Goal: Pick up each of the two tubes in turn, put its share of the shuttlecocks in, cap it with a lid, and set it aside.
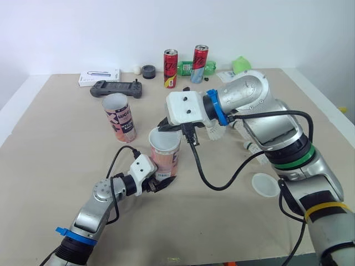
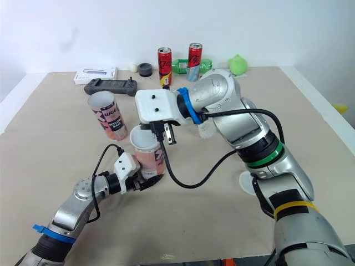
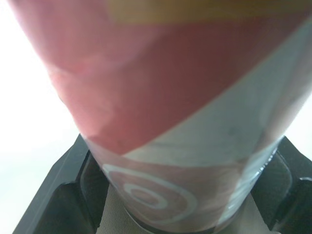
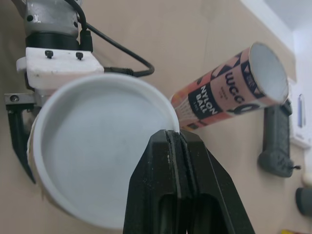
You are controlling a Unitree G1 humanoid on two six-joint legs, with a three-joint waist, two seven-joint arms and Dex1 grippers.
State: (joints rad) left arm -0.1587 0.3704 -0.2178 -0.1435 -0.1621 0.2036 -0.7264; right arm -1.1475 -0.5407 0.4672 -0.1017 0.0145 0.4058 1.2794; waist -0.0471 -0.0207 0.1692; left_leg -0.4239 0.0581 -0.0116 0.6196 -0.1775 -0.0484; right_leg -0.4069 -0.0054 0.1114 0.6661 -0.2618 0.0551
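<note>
Near tube (image 1: 166, 160) in grip of left end effector (image 1: 159, 183), lid (image 4: 97, 146) in pinch of right end effector (image 4: 175, 139) at its mouth.

My left gripper (image 1: 160, 186) low near-left, clamped round tube (image 1: 166, 158) base; my right arm (image 1: 277, 130) reaches in from right, right gripper (image 4: 176, 135) pinching lid (image 4: 97, 146) rim.

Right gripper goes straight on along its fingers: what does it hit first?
The right gripper, shut on the rim of the white lid, points down at the tube that the left gripper holds. Going on, the lid would likely meet that tube's mouth first; whether they already touch is unclear.
</note>
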